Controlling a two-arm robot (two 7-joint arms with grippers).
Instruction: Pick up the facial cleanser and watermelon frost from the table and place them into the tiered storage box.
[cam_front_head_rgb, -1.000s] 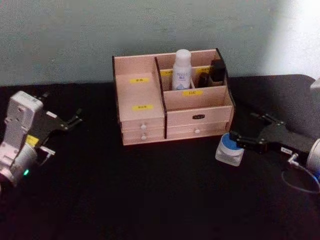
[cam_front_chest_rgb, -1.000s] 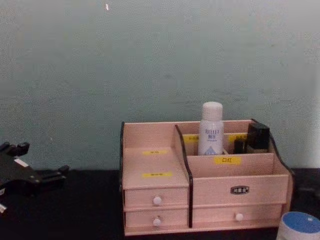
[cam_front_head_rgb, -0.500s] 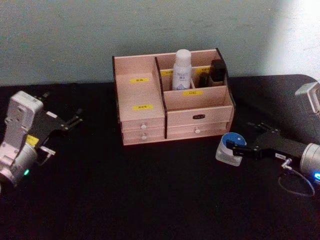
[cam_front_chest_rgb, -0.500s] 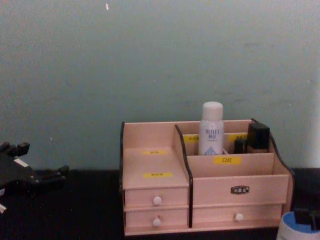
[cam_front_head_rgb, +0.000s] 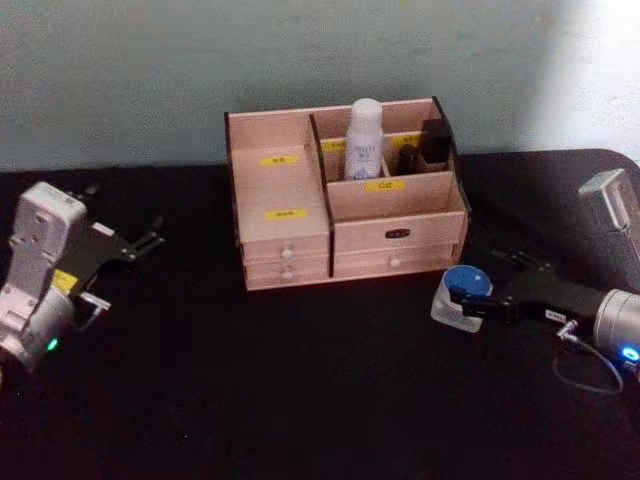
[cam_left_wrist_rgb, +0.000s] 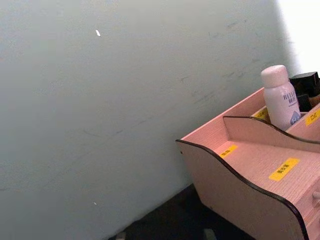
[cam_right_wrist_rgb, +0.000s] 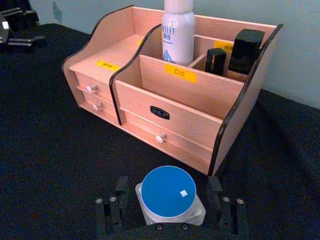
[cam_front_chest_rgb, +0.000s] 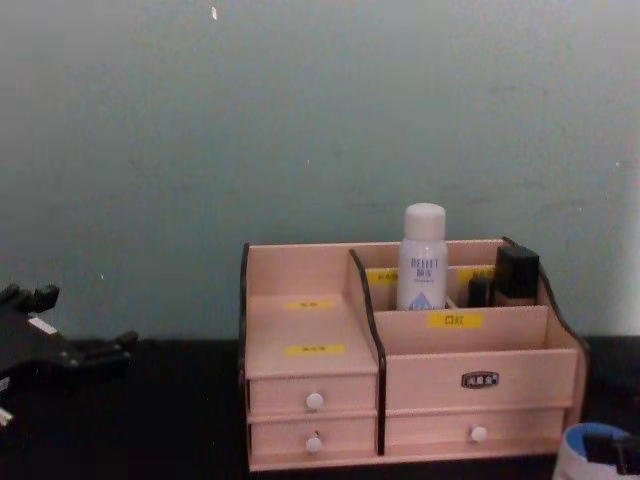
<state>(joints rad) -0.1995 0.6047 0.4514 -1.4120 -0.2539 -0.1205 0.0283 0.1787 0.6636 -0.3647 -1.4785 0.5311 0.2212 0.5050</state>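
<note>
We are judging the watermelon frost jar (cam_right_wrist_rgb: 169, 196), at 4 o'clock on the tabletop (cam_right_wrist_rgb: 45, 165), light, rigid and slick: the right pincer (cam_right_wrist_rgb: 168, 185), spread astride it, should squeeze low on its body; left pincer (cam_front_head_rgb: 148, 236) parked at 9 o'clock.

Right gripper (cam_front_head_rgb: 472, 292) moves in on the blue-lidded white jar (cam_front_head_rgb: 462, 280) near the table's (cam_front_head_rgb: 300, 400) right edge. A second ago its fingers sat just on the right-edge side of the jar and a little toward the back edge, and the lid was fully clear in the chest view. The arm has since come down a little, with hardly any sideways movement. Its spread fingers (cam_right_wrist_rgb: 121, 187) now stand one on each side of the jar, not pressed against it. In the chest view a dark fingertip (cam_front_chest_rgb: 626, 452) now covers the lid's right side. A grey section of the right arm (cam_front_head_rgb: 607, 203) has swung in above the table's right edge.
</note>
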